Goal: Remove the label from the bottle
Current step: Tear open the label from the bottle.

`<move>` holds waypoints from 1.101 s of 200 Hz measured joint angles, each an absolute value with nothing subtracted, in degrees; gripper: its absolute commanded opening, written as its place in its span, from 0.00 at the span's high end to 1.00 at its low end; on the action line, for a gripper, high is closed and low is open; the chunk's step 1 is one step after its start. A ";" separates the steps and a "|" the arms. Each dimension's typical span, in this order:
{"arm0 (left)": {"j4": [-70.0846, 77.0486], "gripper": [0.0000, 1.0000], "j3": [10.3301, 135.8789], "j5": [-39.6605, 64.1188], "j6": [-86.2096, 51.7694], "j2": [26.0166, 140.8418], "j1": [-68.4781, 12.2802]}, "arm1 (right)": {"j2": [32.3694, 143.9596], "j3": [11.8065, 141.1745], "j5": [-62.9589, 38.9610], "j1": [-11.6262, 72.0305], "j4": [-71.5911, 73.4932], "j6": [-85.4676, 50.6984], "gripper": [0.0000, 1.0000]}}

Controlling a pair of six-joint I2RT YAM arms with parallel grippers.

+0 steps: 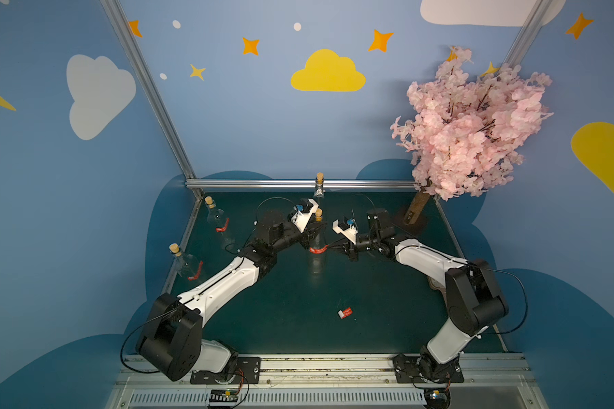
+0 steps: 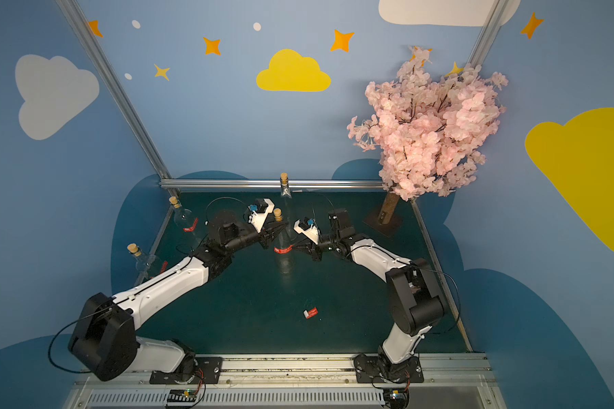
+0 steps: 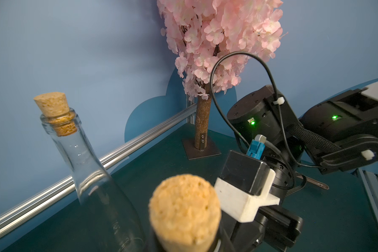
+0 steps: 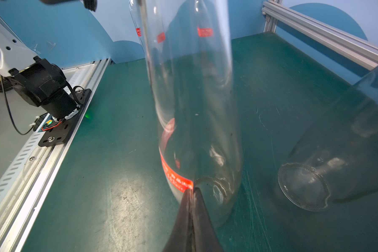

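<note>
You have two corked glass bottles at the left edge of the green mat (image 1: 387, 301): the far-left bottle (image 1: 217, 219) and the near-left bottle (image 1: 187, 263). Each leans towards the side rail and carries a red label.

Your left gripper (image 1: 312, 232) reaches in from the left and is clamped narrow on the neck of the bottle (image 1: 317, 262), just under its cork (image 3: 184, 212). The bottle stands upright at mid-mat, between the two arms.

The label (image 4: 175, 174) – a red band – is on the bottle about halfway up in both top views, on the side nearer the arm bases. It has not come off.

Directly behind, by the back rail, a rear bottle (image 1: 319, 189) stands upright, corked, with no label visible on it.

Your right gripper (image 4: 192, 191) comes in from the right at label height. Its jaws are pinched fully together, tips touching the glass at the end of the label – whether a corner of the label is trapped between them cannot be told.

A loose label scrap (image 1: 345, 313), red and white, lies on the mat nearer the bases, well apart from the bottle.

A pink blossom tree (image 1: 468, 124) stands in the far right corner.
</note>
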State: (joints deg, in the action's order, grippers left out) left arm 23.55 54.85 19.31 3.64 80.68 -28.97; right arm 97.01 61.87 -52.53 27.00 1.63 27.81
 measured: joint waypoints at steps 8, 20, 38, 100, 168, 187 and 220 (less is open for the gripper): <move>23.55 0.75 54.85 19.29 3.64 80.68 -28.97 | 96.90 61.60 -52.34 27.00 2.11 27.64 1.00; 23.55 0.75 54.85 19.14 3.62 80.68 -28.97 | 96.62 61.04 -51.86 27.16 3.09 27.31 1.00; 23.53 0.76 54.85 19.05 3.62 80.68 -28.99 | 95.88 59.86 -50.81 27.35 4.62 27.03 1.00; 23.27 0.80 54.92 17.98 3.49 80.71 -29.04 | 94.80 58.67 -48.75 27.59 6.20 26.81 1.00; 22.92 0.81 55.18 16.01 3.01 80.86 -29.32 | 94.19 58.41 -47.35 27.97 6.35 26.68 1.00; 22.92 0.81 55.18 15.81 2.94 80.86 -29.32 | 94.06 58.28 -47.13 28.10 6.39 26.52 1.00; 22.92 0.81 55.18 15.44 2.94 80.86 -29.41 | 93.89 58.26 -46.74 28.29 6.28 26.35 1.00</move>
